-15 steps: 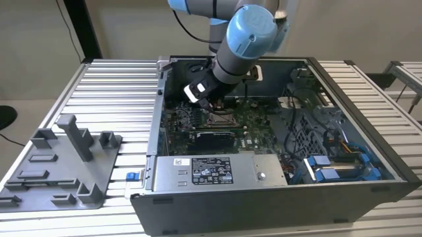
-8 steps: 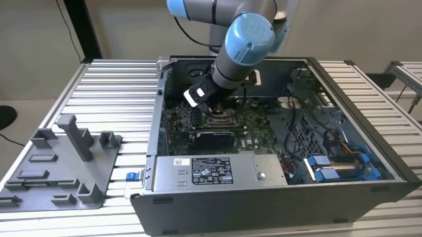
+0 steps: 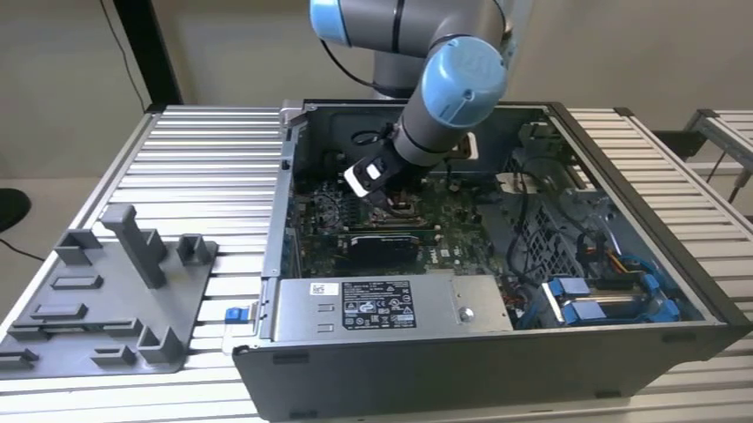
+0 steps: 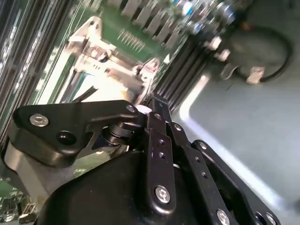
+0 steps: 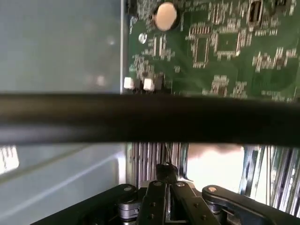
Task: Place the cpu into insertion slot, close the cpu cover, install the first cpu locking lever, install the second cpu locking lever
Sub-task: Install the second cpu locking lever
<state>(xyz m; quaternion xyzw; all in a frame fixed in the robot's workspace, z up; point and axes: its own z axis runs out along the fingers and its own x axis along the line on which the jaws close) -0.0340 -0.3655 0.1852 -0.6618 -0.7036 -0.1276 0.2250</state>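
My gripper [image 3: 379, 196] reaches down into the open computer case, just at the exterior view's left of the insertion slot [image 3: 404, 209], a small square with a silvery rim on the green board. In the second wrist view the black fingers meet in one tip [image 4: 152, 104], shut with nothing seen between them, right at a corner of the cpu cover [image 4: 110, 63]. That silvery frame lies flat over the slot. The cpu is hidden or lost in the bright metal. In the first wrist view the gripper [image 5: 166, 171] sits below a black bar [image 5: 150, 117].
The grey power-supply box [image 3: 389, 304] lies along the case's near wall, with blue-tabbed drive bays [image 3: 600, 300] at the exterior view's right. A grey fixture tray [image 3: 106, 300] stands on the ribbed table outside the case. Black slots [image 4: 187, 65] border the socket. A coin battery [image 5: 165, 15] sits on the board.
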